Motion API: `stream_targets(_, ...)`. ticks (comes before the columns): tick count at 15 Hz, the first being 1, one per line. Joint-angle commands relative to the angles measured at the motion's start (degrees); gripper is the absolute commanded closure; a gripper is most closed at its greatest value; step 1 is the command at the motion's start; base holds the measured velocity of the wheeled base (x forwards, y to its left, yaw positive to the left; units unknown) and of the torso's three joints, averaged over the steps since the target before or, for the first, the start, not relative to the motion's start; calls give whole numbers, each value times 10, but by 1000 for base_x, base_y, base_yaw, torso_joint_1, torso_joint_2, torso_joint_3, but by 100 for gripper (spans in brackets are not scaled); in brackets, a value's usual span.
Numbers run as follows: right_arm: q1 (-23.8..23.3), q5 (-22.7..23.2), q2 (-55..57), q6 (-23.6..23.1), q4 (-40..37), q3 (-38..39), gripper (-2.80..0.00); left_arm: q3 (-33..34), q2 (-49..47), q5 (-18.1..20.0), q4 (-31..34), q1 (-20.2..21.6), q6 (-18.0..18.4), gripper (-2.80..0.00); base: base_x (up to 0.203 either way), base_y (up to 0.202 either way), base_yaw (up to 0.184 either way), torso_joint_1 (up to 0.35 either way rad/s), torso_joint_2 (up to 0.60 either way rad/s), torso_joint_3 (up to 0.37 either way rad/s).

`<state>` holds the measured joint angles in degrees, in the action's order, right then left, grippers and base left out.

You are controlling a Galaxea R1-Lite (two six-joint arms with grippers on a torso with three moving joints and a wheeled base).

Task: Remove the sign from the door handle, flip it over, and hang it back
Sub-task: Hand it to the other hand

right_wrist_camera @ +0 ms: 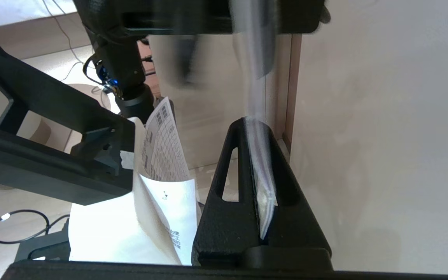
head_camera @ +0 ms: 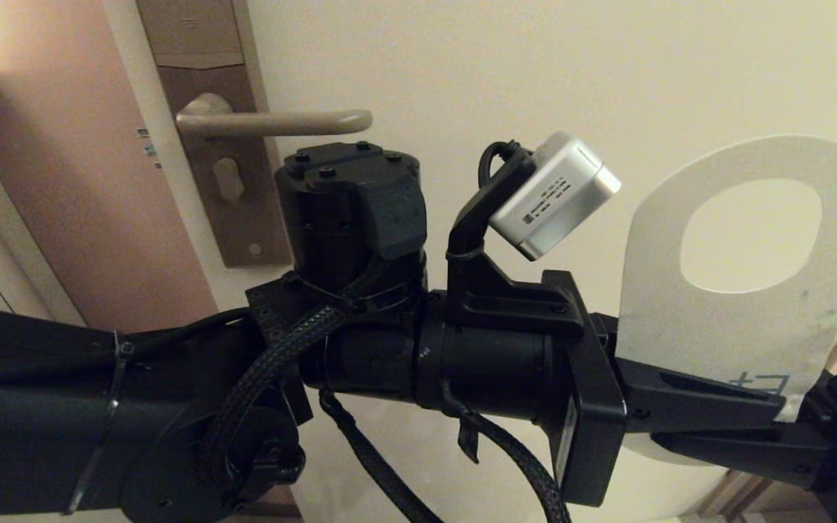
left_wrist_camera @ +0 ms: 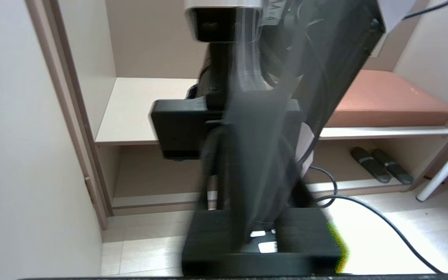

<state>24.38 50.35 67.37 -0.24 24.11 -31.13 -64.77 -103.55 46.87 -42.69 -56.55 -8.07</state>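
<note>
Against cream wall we pinch the off-white oval-holed card sign in our right gripper; next, rehang on slim bronze-beige lever handle.

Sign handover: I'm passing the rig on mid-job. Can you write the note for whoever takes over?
Right claw: shut on the sign's edge.
Left claw: at the sign's lower end, next to the right claw.
Sign: off the door handle, held upright in the air to the handle's right, off-white face toward the head camera.
Done: sign taken off; the handle is bare.
Left: finish the turn-over if needed, then thread the oval hole back over the handle.
</note>
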Motion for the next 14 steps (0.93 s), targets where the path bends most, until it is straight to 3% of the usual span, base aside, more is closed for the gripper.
stream_targets(1, 1, 4, -4, 0, 1, 4, 0, 0, -1, 1, -4, 0, 0, -280, 0, 0, 0, 0, 0, 0)
stream_targets(10, 0, 3, -23, 1, 1, 15, 0, 48, 25, -4, -15, 0, 1, -280, 0, 0, 0, 0, 0, 0)
stream_targets(14, -1, 1, -28, 1, 1, 14, 0, 85, 47, -35, -27, 1, 0, -280, 0, 0, 0, 0, 0, 0)
